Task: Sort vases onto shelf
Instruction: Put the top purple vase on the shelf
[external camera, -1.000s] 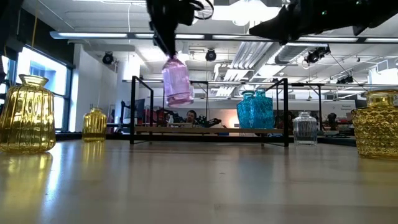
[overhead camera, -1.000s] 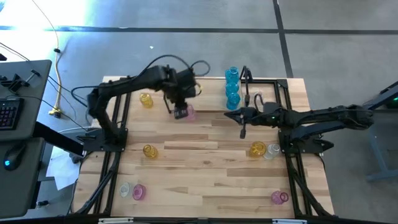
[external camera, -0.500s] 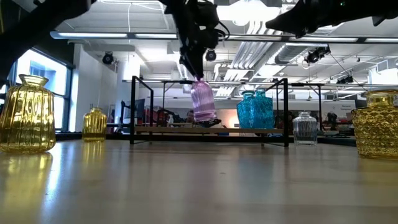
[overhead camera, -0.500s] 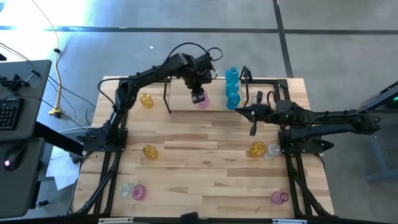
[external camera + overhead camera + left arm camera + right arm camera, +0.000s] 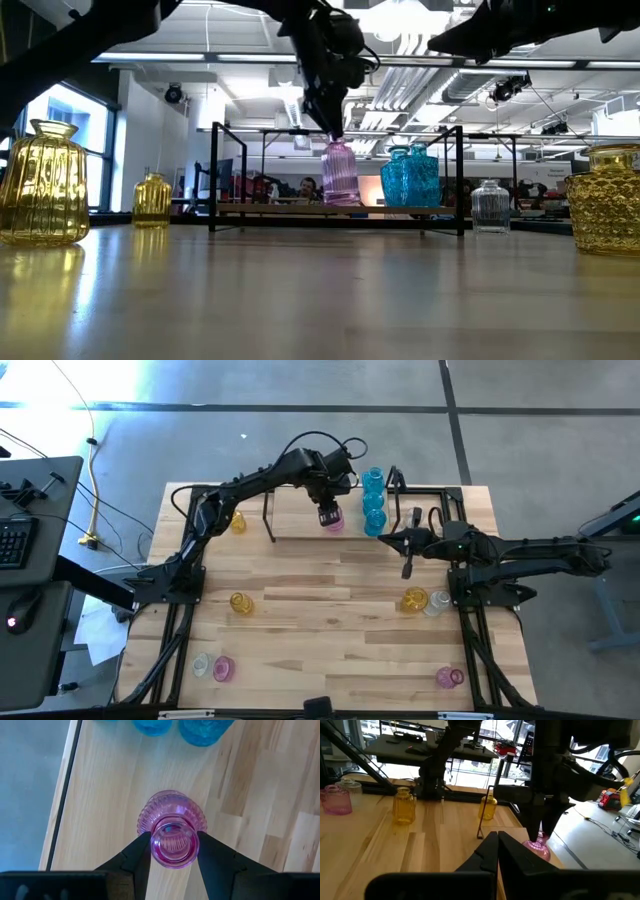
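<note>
My left gripper (image 5: 328, 513) (image 5: 174, 845) is over the shelf (image 5: 300, 525) and shut on a pink vase (image 5: 340, 173) (image 5: 172, 822). The vase stands upright with its base at the shelf board; I cannot tell whether it rests there. Cyan vases (image 5: 374, 500) (image 5: 410, 175) stand on the board just right of it. My right gripper (image 5: 406, 568) (image 5: 498, 845) is shut and hangs over the table near the shelf's right front corner, touching nothing. My left gripper pinches the pink vase's neck just under the open rim (image 5: 157, 845) between its two fingers (image 5: 137, 852), one on each side. The fingers come from above, pointing down. The vase hangs upright below them, its ribbed body over the shelf board.
Amber vases (image 5: 236, 521) (image 5: 240, 602) (image 5: 415, 600) and a clear one (image 5: 437, 603) stand on the table. More are near the front edge: clear (image 5: 201, 663), pink (image 5: 223, 669), pink (image 5: 448, 678). The shelf's black posts (image 5: 213, 175) stand upright.
My left gripper has carried the pink vase toward the table's right and far edge, in over the shelf, and lowered it beside the cyan vases. The vase was tilted and high; it is now upright at the board. My right gripper shifted slightly to the right.
</note>
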{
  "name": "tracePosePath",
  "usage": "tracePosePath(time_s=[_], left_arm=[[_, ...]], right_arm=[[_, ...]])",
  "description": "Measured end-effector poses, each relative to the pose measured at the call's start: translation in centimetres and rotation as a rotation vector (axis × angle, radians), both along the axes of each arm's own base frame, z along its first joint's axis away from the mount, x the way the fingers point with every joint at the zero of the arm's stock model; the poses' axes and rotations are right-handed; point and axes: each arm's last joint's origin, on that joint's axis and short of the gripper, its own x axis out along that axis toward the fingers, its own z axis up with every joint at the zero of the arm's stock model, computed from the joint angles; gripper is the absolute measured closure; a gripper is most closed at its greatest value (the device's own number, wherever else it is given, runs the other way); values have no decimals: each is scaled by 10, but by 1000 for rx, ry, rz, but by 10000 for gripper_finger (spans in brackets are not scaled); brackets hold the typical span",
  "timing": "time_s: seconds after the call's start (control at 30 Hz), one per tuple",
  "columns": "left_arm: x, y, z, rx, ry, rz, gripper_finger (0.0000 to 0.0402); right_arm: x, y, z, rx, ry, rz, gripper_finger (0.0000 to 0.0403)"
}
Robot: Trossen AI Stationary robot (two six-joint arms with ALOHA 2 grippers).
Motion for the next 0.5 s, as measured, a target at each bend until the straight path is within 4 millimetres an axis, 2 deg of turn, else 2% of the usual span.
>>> tracePosePath(time_s=[0.5], left_arm=[[5,-2,1,22,-34,-10,214]], right_arm=[[0,0,-1,16,4,-2,403]])
